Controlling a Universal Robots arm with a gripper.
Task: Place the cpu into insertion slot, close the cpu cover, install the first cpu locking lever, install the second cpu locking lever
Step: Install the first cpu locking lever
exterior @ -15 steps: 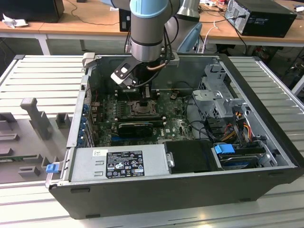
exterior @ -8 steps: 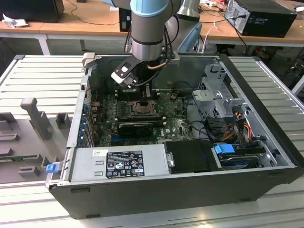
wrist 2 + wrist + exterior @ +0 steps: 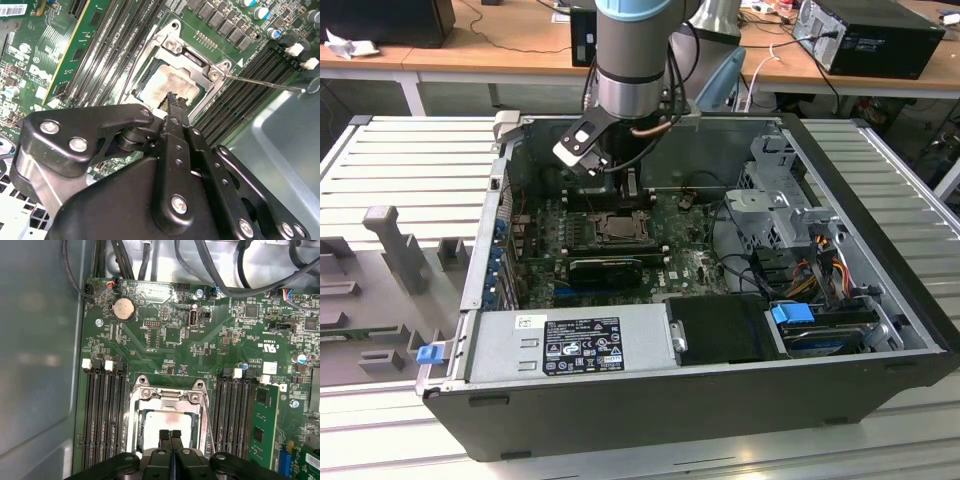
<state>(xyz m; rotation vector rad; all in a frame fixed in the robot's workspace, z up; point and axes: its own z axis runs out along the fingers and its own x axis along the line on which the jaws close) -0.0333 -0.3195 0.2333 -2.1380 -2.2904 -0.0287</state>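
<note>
The gripper (image 3: 170, 435) hangs low over the motherboard (image 3: 165, 340) inside the open computer case (image 3: 880, 300). Its jaws are pressed together with nothing between them, so the two tips make one narrow pusher. Directly beneath and just beyond those tips lies the cpu (image 3: 167, 420), its tan, smeared face seated in the insertion slot (image 3: 620, 228). The cpu cover (image 3: 167, 396) appears folded down around the chip, its grey frame bordering the face; whether it sits fully flat I cannot tell. Off to one side of the jaws a thin wire locking lever (image 3: 265, 82) stands free, reaching out from the socket corner over the memory slots (image 3: 245, 75) and not tucked under a catch.

The work seems to stand at holding the cover down and securing it. Done well, the closed tips should bear only on the metal frame or the wire, never on the chip's face. A lever of this kind is springy and likely to slide off such narrow tips, so it wants slow, steady pressure along its hinge arc, down and then sideways under its hook, keeping clear of the memory slots beside the jaws
</note>
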